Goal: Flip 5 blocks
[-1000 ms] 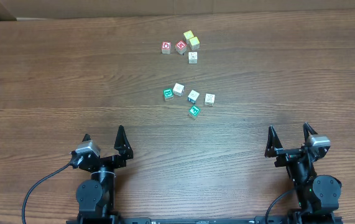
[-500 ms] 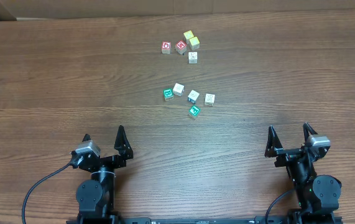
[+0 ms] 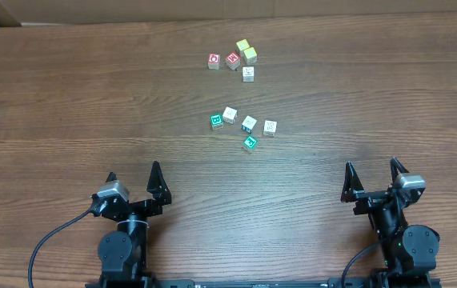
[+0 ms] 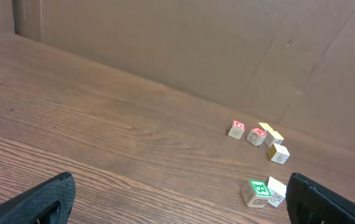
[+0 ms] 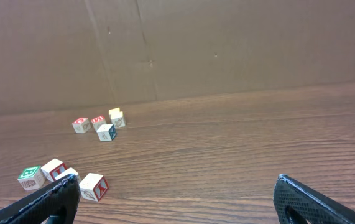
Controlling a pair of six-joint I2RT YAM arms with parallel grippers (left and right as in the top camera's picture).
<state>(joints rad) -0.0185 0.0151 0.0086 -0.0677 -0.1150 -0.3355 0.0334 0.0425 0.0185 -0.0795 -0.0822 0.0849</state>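
Note:
Five blocks lie in a loose cluster mid-table: a green-topped one (image 3: 215,121), a whitish one (image 3: 229,115), a blue-marked one (image 3: 249,124), a pale one (image 3: 270,127) and a second green one (image 3: 250,143). The left wrist view shows the green B block (image 4: 256,191) just inside the right finger. The right wrist view shows a pale block (image 5: 94,186) by the left finger. My left gripper (image 3: 134,172) and right gripper (image 3: 370,165) rest near the front edge, well short of the cluster. Both are open and hold nothing.
A farther group lies toward the back: two red-printed cubes (image 3: 214,61) (image 3: 233,59), a yellow-topped cube (image 3: 242,46), a cube beside it (image 3: 250,55) and a white cube (image 3: 247,73). A cardboard wall (image 5: 227,43) stands behind the wooden table (image 3: 68,104).

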